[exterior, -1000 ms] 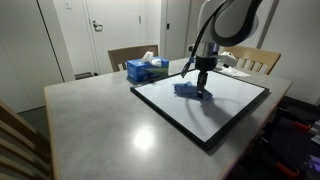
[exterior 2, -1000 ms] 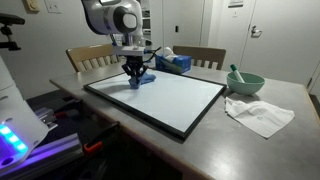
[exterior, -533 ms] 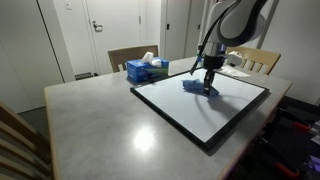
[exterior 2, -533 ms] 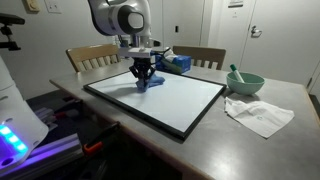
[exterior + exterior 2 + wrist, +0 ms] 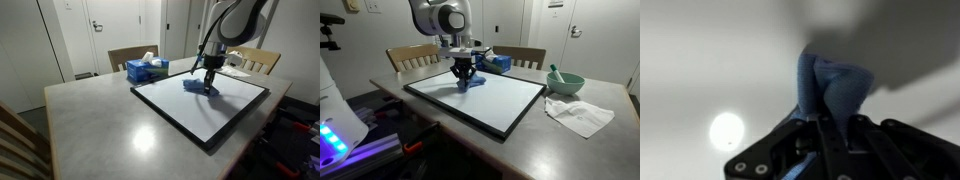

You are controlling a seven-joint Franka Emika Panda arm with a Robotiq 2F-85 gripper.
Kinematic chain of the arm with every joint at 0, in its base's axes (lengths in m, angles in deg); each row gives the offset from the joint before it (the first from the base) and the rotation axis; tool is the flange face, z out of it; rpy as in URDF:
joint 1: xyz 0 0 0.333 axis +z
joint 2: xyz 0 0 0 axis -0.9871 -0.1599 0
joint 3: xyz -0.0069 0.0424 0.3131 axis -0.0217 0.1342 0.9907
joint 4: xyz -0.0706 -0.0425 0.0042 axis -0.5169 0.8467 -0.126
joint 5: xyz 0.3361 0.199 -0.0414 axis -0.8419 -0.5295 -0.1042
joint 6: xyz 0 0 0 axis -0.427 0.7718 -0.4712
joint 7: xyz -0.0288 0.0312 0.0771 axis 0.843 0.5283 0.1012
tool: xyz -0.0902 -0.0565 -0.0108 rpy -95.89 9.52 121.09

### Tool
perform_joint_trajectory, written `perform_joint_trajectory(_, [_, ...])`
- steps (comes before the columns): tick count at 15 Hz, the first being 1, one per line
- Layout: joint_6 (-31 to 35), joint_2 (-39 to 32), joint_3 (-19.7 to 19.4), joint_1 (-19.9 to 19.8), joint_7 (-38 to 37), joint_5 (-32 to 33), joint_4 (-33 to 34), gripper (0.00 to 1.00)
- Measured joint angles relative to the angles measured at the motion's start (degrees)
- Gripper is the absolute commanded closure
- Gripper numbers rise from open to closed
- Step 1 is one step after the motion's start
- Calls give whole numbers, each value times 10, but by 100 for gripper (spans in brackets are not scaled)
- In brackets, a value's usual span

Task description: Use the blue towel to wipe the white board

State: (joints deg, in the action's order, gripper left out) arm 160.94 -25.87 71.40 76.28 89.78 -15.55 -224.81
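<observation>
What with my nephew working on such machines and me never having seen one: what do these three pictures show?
It is one robot arm with a two-fingered gripper, steered by a person. Two pictures come from cameras standing around the table; the third looks from the wrist. The gripper is shut on the blue towel, which rests on the white board, a framed panel lying flat. Beside the board stands a blue tissue box; in an exterior view a green bowl and a white cloth lie on the table.

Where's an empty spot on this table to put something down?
The wide grey tabletop in front of the tissue box, beside the white board, is bare. Crowded: the far board end, where the pincer holds the blue towel, and around the bowl and white cloth.
</observation>
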Motion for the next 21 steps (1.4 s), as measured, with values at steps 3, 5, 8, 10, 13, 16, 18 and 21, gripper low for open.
perform_joint_trajectory(3, [0, -1, -10, -6, 2, 0, 1, 97])
perform_joint_trajectory(5, [0, -1, -16, -14, 7, 0, 1, 97])
perform_joint_trajectory(8, [0, -2, -27, -26, 20, 6, 1, 97])
perform_joint_trajectory(10, [1, -2, -40, -31, 35, 12, 2, 97])
perform_joint_trajectory(13, [0, -5, -61, -46, 65, 31, 6, 97])
perform_joint_trajectory(16, [-7, -8, -75, -69, 103, 39, 12, 88])
perform_joint_trajectory(18, [-7, -6, -77, -72, 103, 40, 13, 88])
perform_joint_trajectory(21, [-7, -6, -74, -71, 101, 40, 13, 97])
